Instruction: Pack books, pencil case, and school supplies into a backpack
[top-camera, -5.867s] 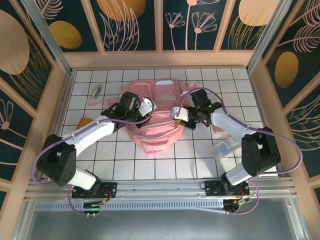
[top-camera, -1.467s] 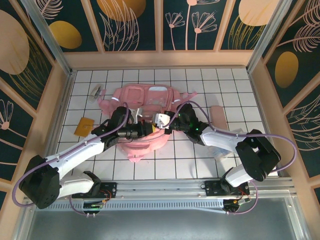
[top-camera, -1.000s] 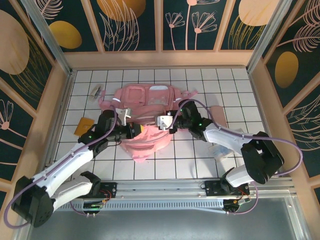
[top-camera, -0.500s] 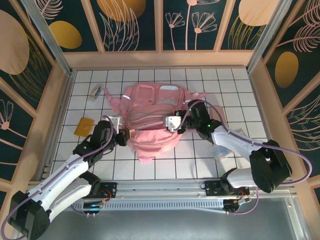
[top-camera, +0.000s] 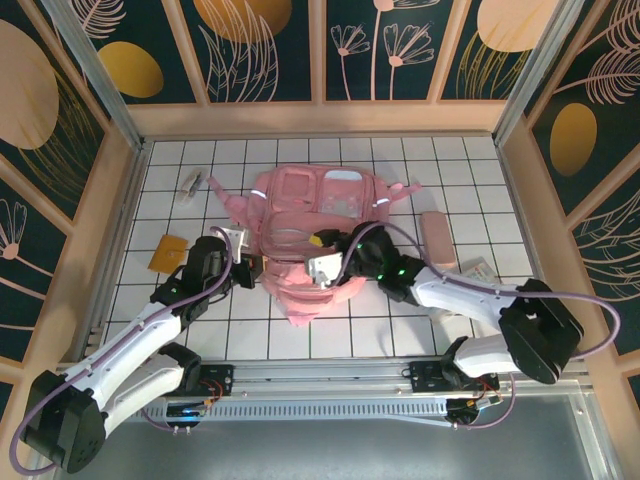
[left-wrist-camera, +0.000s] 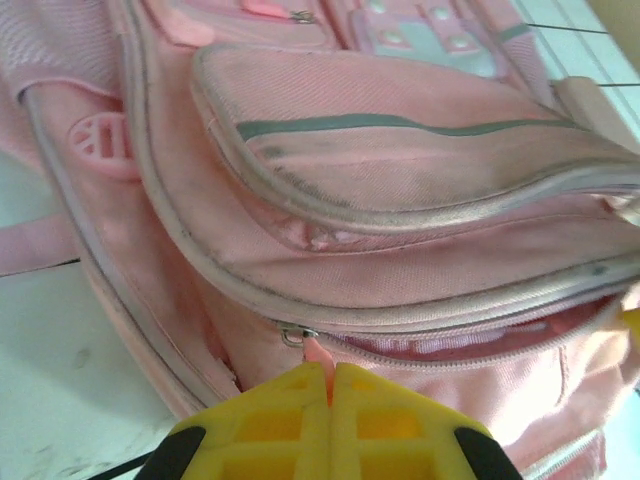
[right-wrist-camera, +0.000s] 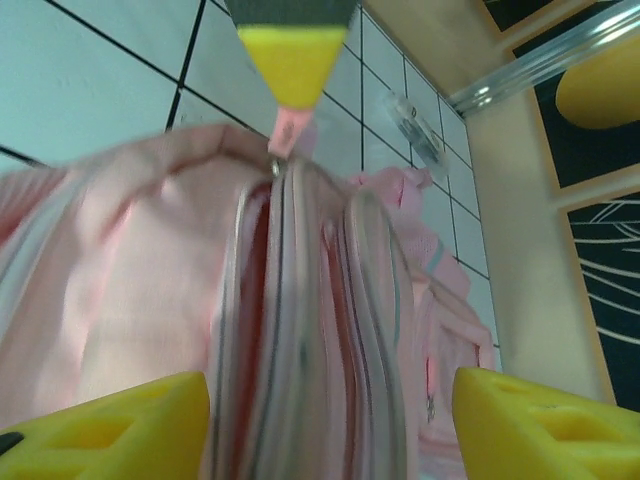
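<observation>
- Your left claw (left-wrist-camera: 330, 385) is pinched tight on the pink zipper tab (left-wrist-camera: 318, 352) of the backpack (top-camera: 300, 200).
- Your right claw (right-wrist-camera: 330, 420) gapes wide astride the backpack, gripping nothing.
- The backpack lies mid-table on white gridded tiles (top-camera: 420, 160), with dark leaf-print walls (top-camera: 260, 50) around.

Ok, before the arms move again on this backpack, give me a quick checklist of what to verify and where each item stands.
1. Is the left gripper shut on the zipper pull? Ok.
2. Is the right gripper open, with a finger on either side of the backpack? Ok.
3. Is the zip open wide enough for loading? Cannot tell.
4. Is the orange pad packed? Not ok; it lies outside, left of the backpack.
5. Is the grey-white piece packed? Not ok; it lies outside, farther back on the left.
</observation>
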